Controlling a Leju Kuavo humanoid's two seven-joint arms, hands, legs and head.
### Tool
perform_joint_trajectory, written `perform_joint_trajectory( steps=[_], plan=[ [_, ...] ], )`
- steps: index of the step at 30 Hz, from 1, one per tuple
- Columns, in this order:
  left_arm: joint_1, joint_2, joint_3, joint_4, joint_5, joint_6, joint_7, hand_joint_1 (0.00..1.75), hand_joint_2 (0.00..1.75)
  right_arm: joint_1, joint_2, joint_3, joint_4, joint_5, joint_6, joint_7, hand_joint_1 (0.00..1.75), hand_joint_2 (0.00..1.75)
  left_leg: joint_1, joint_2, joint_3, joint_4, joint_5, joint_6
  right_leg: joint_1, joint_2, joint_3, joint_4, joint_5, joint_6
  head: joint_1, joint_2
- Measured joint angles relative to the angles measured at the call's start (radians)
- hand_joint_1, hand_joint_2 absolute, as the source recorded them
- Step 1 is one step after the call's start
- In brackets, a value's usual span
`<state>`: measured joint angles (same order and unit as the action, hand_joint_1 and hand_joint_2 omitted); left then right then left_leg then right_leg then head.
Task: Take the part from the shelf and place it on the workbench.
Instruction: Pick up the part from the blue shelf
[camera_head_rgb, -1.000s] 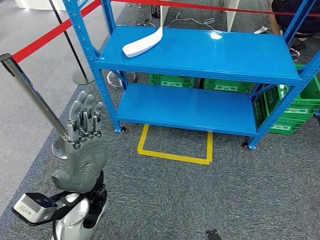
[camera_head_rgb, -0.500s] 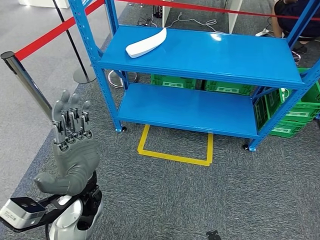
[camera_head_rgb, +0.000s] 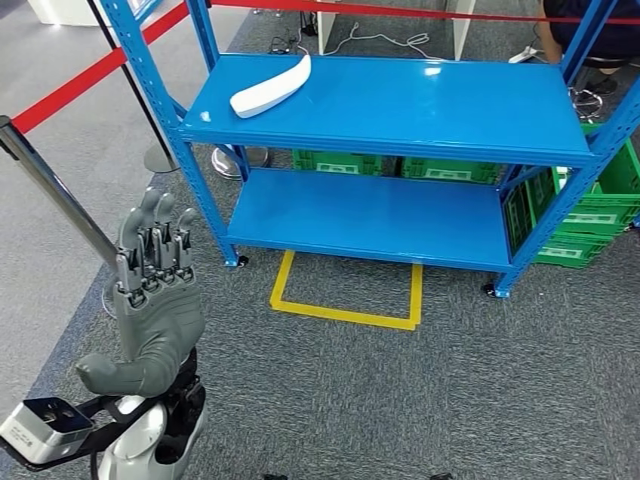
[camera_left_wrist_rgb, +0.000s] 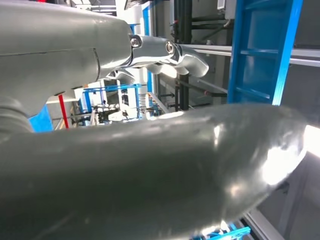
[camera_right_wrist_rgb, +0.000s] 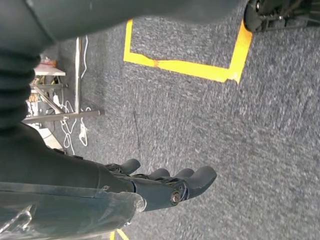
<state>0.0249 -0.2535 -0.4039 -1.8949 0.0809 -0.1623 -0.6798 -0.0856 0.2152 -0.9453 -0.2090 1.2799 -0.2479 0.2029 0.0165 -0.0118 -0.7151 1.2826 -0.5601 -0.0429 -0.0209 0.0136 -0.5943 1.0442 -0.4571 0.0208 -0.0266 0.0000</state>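
- Since half a second ago the whole head view has shifted a little, so the camera has moved; the left hand (camera_head_rgb: 155, 300) sits slightly lower and further right in the picture than before, with its pose much the same.
- Green crates (camera_head_rgb: 596, 215) stand on the floor behind and to the right of the blue shelf (camera_head_rgb: 392, 100); what they hold cannot be made out.
- On the shelf's top board lies the white part (camera_head_rgb: 270, 87), a long curved piece, near the board's left back corner, at a slant. The lower board (camera_head_rgb: 370, 215) carries nothing that can be seen.
- That left hand is raised over the grey carpet (camera_head_rgb: 453, 400), palm toward the camera, fingers (camera_head_rgb: 158, 240) upright and close side by side, thumb stuck out to the left. It holds nothing and touches nothing.
- The right hand (camera_right_wrist_rgb: 166, 185) shows in the right wrist view, its dark fingers stretched out nearly straight over the carpet, with nothing in them.
- The part lies well apart from the left hand, up and to the right of it in the head view, with the shelf's left front post (camera_head_rgb: 181, 150) between them.
- Yellow tape (camera_head_rgb: 343, 310) marks a three-sided box on the carpet just before the shelf.
- A red barrier belt (camera_head_rgb: 68, 90) and a slanted metal post (camera_head_rgb: 53, 185) stand to the left of the shelf.
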Motion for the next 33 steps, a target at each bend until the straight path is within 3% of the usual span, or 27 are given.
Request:
perform_joint_trajectory(
  steps=[1,3,4,6,9,11,13,14,15,16,18,20,23,25,29,30,31,33],
  plan=[
    [0.0,0.0,-0.001,0.002,0.0,0.001,0.0,0.0,0.0,0.0,0.0,0.0,0.0,0.001,-0.005,0.0,0.0,0.0,-0.001,0.0,0.013,-0.033,0.031,0.005,0.001,0.0,0.002,0.0,-0.001,0.0,0.0,0.0],
    [-0.001,0.0,-0.005,0.003,0.0,0.003,0.0,0.0,0.0,-0.001,0.0,0.0,0.0,0.003,-0.008,0.0,0.0,0.0,-0.005,0.001,0.072,-0.16,0.101,0.017,0.003,0.001,0.005,0.0,-0.003,0.003,0.0,0.0],
    [-0.002,0.0,-0.006,0.003,0.0,0.003,0.0,0.0,0.0,-0.001,0.0,0.0,0.0,0.003,-0.009,0.0,0.0,0.0,-0.007,0.002,0.099,-0.218,0.12,0.02,0.005,0.001,0.005,0.001,-0.005,0.006,0.0,0.0],
    [-0.002,0.0,-0.009,0.005,0.0,0.003,0.0,0.0,0.0,0.0,0.0,0.0,0.0,0.003,-0.01,0.0,0.0,0.0,-0.01,0.001,0.12,-0.27,0.124,0.021,0.007,0.0,0.003,-0.001,-0.005,0.018,0.001,0.0],
    [-0.003,-0.001,-0.013,0.007,0.0,0.004,0.0,0.0,0.0,-0.001,0.0,0.0,0.0,0.003,-0.011,0.0,0.0,0.0,-0.008,-0.001,0.124,-0.281,0.127,0.03,0.003,-0.003,0.001,0.001,-0.011,0.036,0.003,0.0],
    [-0.004,-0.001,-0.015,0.009,0.0,0.004,0.0,0.0,0.0,-0.002,0.0,0.0,0.0,0.004,-0.011,0.0,0.0,0.0,-0.006,0.001,0.128,-0.286,0.128,0.04,0.003,-0.005,-0.034,0.078,-0.056,0.043,0.008,0.0],
    [-0.004,-0.001,-0.016,0.011,0.0,0.004,0.0,0.0,0.0,-0.001,0.0,0.0,0.0,0.004,-0.011,0.0,0.0,0.0,-0.009,0.001,0.129,-0.286,0.126,0.045,0.003,-0.005,-0.099,0.213,-0.116,0.047,0.011,0.0],
    [-0.004,-0.001,-0.016,0.012,0.0,0.004,0.0,0.0,0.0,0.0,0.0,0.0,0.0,0.004,-0.011,0.0,0.0,0.0,-0.01,0.001,0.129,-0.286,0.126,0.046,0.004,-0.005,-0.123,0.259,-0.128,0.048,0.011,0.0],
    [-0.004,-0.001,-0.016,0.014,0.0,0.004,0.0,0.0,0.0,0.001,0.0,0.0,0.0,0.004,-0.011,0.0,0.0,0.0,-0.011,0.0,0.131,-0.286,0.125,0.047,0.004,-0.005,-0.13,0.271,-0.121,0.048,0.011,0.0],
    [-0.004,-0.001,-0.016,0.015,0.0,0.004,0.0,0.0,0.0,0.001,0.0,0.0,0.0,0.004,-0.011,0.0,0.0,0.0,-0.011,0.0,0.133,-0.286,0.124,0.047,0.004,-0.005,-0.116,0.239,-0.095,0.046,0.011,0.0],
    [-0.004,-0.001,-0.017,0.016,0.0,0.004,0.0,0.0,0.0,-0.001,0.0,0.0,0.0,0.004,-0.011,0.0,0.0,0.0,-0.012,-0.002,0.14,-0.286,0.12,0.043,0.004,-0.005,-0.049,0.103,-0.028,0.043,0.011,0.0],
    [-0.005,-0.001,-0.018,0.017,0.001,0.002,0.0,0.0,0.0,-0.003,0.0,0.0,0.0,0.004,-0.012,0.006,0.0,0.0,-0.016,-0.003,0.141,-0.283,0.118,0.034,0.005,-0.004,0.0,0.005,0.003,0.036,0.01,0.0],
    [-0.007,0.001,-0.025,0.024,0.013,-0.015,0.0,0.0,0.0,-0.003,0.0,0.0,0.0,0.002,-0.009,0.066,0.0,0.0,-0.016,-0.003,0.14,-0.287,0.12,0.019,0.008,-0.002,0.005,-0.011,0.005,0.019,0.01,0.0],
    [-0.01,0.003,-0.033,0.034,0.019,-0.025,0.0,0.0,0.0,-0.003,0.0,-0.001,0.0,0.005,0.003,0.11,0.0,0.0,-0.014,-0.002,0.128,-0.262,0.098,0.009,0.005,-0.002,0.006,-0.015,0.009,0.007,0.006,0.0],
    [-0.015,0.006,-0.047,0.063,0.026,-0.029,0.0,0.0,0.0,-0.003,0.0,-0.001,0.0,0.018,0.012,0.131,0.0,0.0,-0.011,0.001,0.018,-0.035,-0.006,-0.006,0.002,-0.005,0.005,-0.017,0.01,0.0,0.0,0.0],
    [-0.015,0.007,-0.048,0.069,0.029,-0.028,0.0,0.0,0.0,-0.002,0.0,-0.001,0.0,0.021,0.009,0.132,0.0,0.0,-0.01,0.001,0.003,-0.007,-0.006,-0.007,0.002,-0.006,0.005,-0.017,0.01,-0.001,0.0,0.0],
    [-0.015,0.007,-0.049,0.074,0.031,-0.026,0.0,0.0,0.0,-0.002,0.0,-0.001,0.0,0.024,0.006,0.131,0.0,0.0,-0.009,0.001,0.006,-0.019,0.015,-0.007,0.001,-0.005,0.006,-0.017,0.009,0.0,0.0,0.0],
    [-0.017,0.007,-0.052,0.081,0.024,-0.019,0.0,0.0,0.0,-0.002,0.0,0.0,0.0,0.026,0.002,0.128,0.0,0.0,-0.007,0.002,0.058,-0.129,0.086,-0.004,0.0,-0.004,0.008,-0.017,0.008,0.003,0.0,0.0]
  ],
)
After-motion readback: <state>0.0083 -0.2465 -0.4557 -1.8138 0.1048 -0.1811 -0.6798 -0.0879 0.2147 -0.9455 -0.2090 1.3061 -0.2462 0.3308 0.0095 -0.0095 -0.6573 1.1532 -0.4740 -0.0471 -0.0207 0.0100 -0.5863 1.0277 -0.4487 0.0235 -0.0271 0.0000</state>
